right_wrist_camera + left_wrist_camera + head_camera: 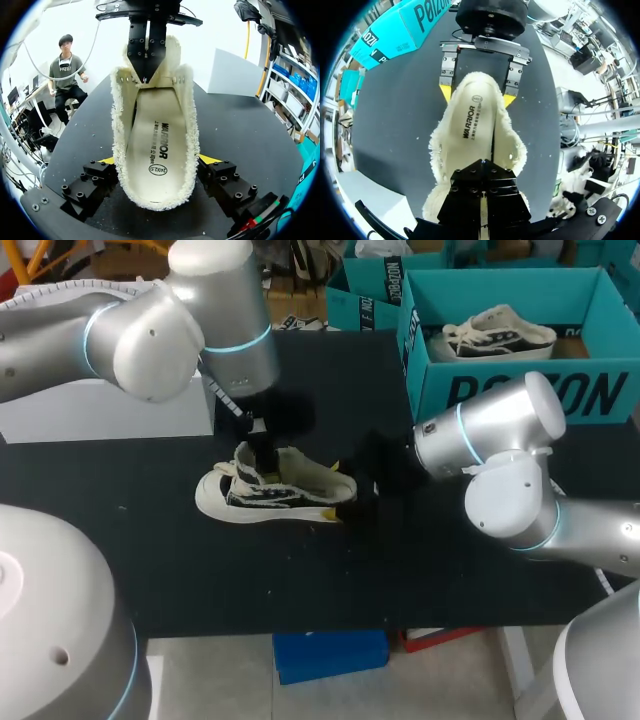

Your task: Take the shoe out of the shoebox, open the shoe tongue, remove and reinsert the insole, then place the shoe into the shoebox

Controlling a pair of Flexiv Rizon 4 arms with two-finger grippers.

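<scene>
A white, fleece-lined shoe [275, 495] with black side panels lies on the black table [150, 540], toe to the left. Its cream insole [157, 150] lies flat inside. My left gripper [256, 445] comes down from above and is shut on the shoe's tongue [150, 60], holding it up and back. My right gripper [332, 492] has a yellow tip on each side of the heel, and both fingers press its sides. The left wrist view looks down into the shoe, with my left gripper [482, 167] at the tongue and my right gripper [476, 96] at the heel.
A teal shoebox [500, 390] stands open at the back right, with a second shoe [495, 332] inside. Another teal box [365, 290] stands behind it. A white box [110, 410] lies at the table's back left.
</scene>
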